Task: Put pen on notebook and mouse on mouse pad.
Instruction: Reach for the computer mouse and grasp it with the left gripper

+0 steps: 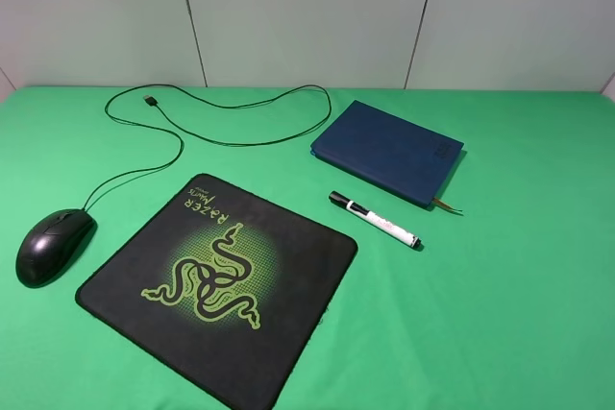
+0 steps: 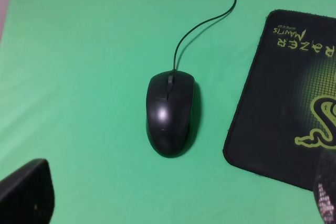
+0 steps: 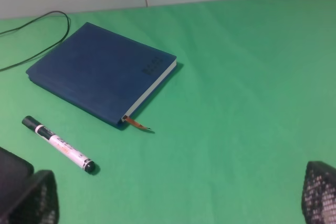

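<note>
Green cloth tabletop (image 1: 519, 314), pale grey panelled wall (image 1: 307, 16)

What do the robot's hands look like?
Only the tips show. The left tool has black fingers, one plain, one with a bumpy dotted pad. The right tool looks alike: black, with mesh-like grip pads. No arms, cables or markings are visible.
</note>
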`<state>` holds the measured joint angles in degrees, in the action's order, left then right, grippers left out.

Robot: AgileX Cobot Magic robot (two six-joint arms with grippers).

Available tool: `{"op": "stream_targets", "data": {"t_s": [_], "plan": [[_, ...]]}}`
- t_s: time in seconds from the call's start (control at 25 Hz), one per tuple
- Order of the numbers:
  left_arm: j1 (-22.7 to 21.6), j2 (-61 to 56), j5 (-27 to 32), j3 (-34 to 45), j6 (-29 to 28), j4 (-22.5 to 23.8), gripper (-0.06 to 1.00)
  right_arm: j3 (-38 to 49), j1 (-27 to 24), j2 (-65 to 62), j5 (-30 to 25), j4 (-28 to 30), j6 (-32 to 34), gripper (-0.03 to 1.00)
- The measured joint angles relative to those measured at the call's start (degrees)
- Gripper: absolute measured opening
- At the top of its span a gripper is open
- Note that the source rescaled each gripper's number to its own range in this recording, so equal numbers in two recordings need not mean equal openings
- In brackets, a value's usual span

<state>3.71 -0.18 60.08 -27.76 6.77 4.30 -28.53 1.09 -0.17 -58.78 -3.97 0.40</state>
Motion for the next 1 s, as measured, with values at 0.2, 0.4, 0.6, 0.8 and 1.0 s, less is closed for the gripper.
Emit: {"op": "stream_targets", "data": {"t_s": [0.2,0.4,0.6,0.8,1.0], "plan": [[0.00,0.00,0.00,0.00,0.00,0.00,1.00,0.00,0.00,0.00,0.00,0.00,0.00,1.00],[0.00,0.00,0.00,0.02,0.00,0.00,1.00,0.00,0.00,0.00,0.00,0.00,0.00,1.00],[0.00,0.00,0.00,0.02,0.00,0.00,1.00,0.00,0.00,0.00,0.00,0.00,0.00,1.00],[0.00,0.00,0.00,0.02,0.00,0.00,1.00,0.00,0.00,0.00,0.00,0.00,0.00,1.00],[0.00,0.00,0.00,0.02,0.00,0.00,1.00,0.00,0.00,0.00,0.00,0.00,0.00,1.00]]}}
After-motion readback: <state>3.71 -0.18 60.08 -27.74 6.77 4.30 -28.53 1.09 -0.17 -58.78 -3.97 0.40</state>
